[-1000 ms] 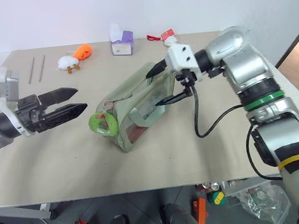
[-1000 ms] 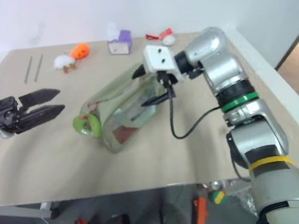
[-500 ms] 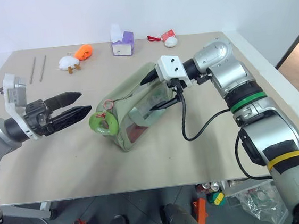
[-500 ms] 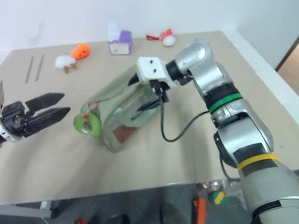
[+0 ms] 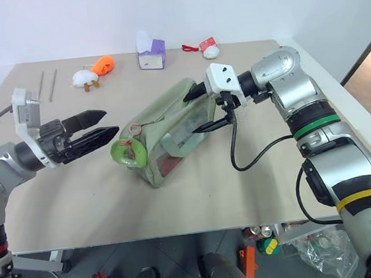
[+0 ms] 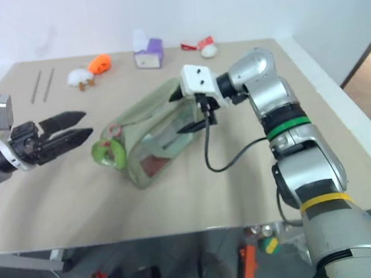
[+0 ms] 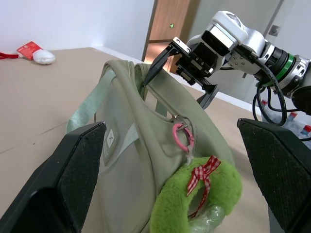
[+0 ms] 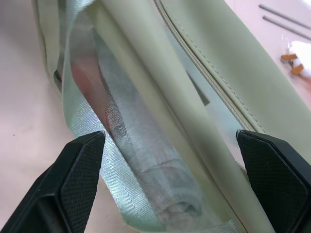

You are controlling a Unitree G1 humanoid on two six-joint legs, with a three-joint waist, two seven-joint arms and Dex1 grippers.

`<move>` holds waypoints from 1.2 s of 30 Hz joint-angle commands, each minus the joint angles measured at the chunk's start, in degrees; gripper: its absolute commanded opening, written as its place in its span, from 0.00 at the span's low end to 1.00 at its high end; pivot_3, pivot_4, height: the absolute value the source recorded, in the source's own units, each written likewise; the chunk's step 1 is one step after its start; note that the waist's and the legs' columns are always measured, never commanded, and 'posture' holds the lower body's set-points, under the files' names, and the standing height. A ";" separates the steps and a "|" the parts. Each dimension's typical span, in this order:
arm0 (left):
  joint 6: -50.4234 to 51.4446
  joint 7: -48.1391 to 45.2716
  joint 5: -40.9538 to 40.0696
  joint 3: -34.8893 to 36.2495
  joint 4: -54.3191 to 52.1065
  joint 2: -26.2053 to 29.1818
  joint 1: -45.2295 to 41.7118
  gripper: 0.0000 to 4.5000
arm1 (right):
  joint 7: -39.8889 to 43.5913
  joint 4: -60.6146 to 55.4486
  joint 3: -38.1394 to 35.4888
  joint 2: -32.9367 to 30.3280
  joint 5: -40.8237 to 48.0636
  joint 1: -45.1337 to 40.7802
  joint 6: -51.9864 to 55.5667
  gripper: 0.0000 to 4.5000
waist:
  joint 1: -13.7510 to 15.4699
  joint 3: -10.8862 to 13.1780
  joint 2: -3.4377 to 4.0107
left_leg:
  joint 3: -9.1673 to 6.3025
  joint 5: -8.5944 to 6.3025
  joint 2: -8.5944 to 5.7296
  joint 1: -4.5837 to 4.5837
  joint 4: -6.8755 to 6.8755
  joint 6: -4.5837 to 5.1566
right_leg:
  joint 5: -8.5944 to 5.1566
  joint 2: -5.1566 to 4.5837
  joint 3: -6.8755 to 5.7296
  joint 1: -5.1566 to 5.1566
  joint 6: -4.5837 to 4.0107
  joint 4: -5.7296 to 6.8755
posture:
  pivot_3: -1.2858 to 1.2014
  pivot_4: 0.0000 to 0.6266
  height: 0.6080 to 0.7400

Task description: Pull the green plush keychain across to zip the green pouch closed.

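The green pouch lies on its side in the middle of the table, zip edge up, with red items behind its clear window. The green plush keychain hangs at the pouch's left end from a pink ring and a red cord. My left gripper is open, just left of the keychain and pointing at it without touching. My right gripper is open, one finger on each side of the pouch's right end; in the right wrist view the pouch and its strap lie between the fingers.
Along the back of the table stand a purple tissue box, an orange plush toy, a white plush toy, two thin metal rods and a red-and-white item. The table's right edge runs behind my right arm.
The camera view has not shifted. My left gripper has moved a little right, toward the keychain; the pouch keeps about the same place, and the keychain has not moved.
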 commanded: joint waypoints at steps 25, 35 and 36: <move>-2.21 1.65 -1.61 2.62 -3.84 -0.93 2.28 1.00 | -0.40 -8.78 -2.11 -2.99 -0.91 -1.06 4.97 0.01 | 0.03 0.00 0.00 | -0.10 0.09 0.01 -0.01 -0.01 -0.16 | -0.03 -0.02 -0.14 0.00 -0.01 0.03 | 0.52 0.24 1.00; -1.93 3.13 -2.65 3.08 -5.34 -1.81 3.84 1.00 | 0.05 -33.95 -5.45 -11.83 4.45 6.64 21.37 0.01 | 0.26 0.01 0.02 | -0.25 0.10 0.01 -0.08 -0.03 -0.17 | -0.16 -0.03 -0.30 -0.03 0.05 0.04 | 0.52 0.24 1.00; -1.92 3.23 -2.71 3.06 -5.39 -1.89 3.91 1.00 | -1.62 -36.18 -5.71 -12.13 4.20 7.50 24.04 0.01 | 0.25 0.01 0.02 | -0.25 0.10 0.02 -0.08 -0.03 -0.18 | -0.23 -0.03 -0.33 -0.03 0.15 0.04 | 0.52 0.24 1.00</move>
